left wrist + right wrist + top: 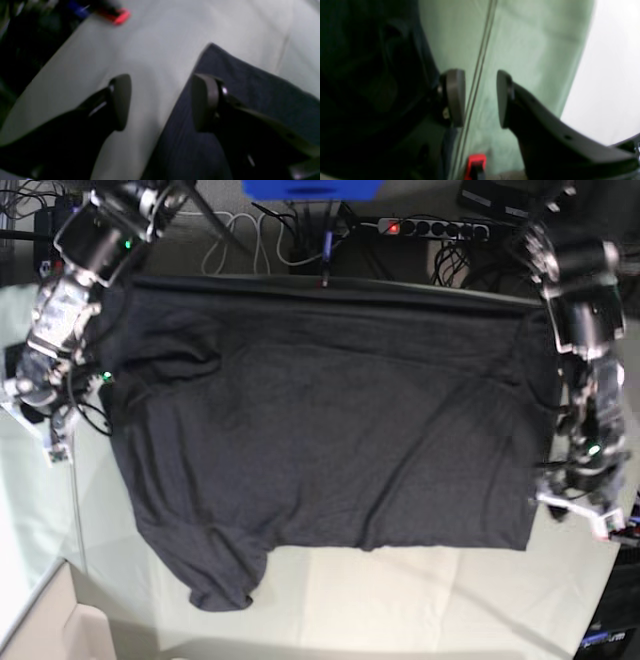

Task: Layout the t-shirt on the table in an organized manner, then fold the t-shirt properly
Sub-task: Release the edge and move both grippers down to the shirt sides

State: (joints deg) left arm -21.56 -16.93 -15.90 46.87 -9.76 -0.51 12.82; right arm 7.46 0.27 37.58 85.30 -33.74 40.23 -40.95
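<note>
Base view alone shows the whole t-shirt (320,420) spread flat across the table (420,595), one sleeve trailing toward the near edge. Left wrist view shows the left gripper (160,102) partly open and holding nothing, one finger over the shirt's corner, a red clamp (117,15) beyond. Right wrist view shows the right gripper (480,98) parted and empty over bare cloth beside the shirt's edge.

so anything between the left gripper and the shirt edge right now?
Nothing visible. In the left wrist view the left gripper is open right over the t-shirt edge: one finger over the dark fabric, the other over bare table. The red clamp sits far off at the table's edge.
</note>
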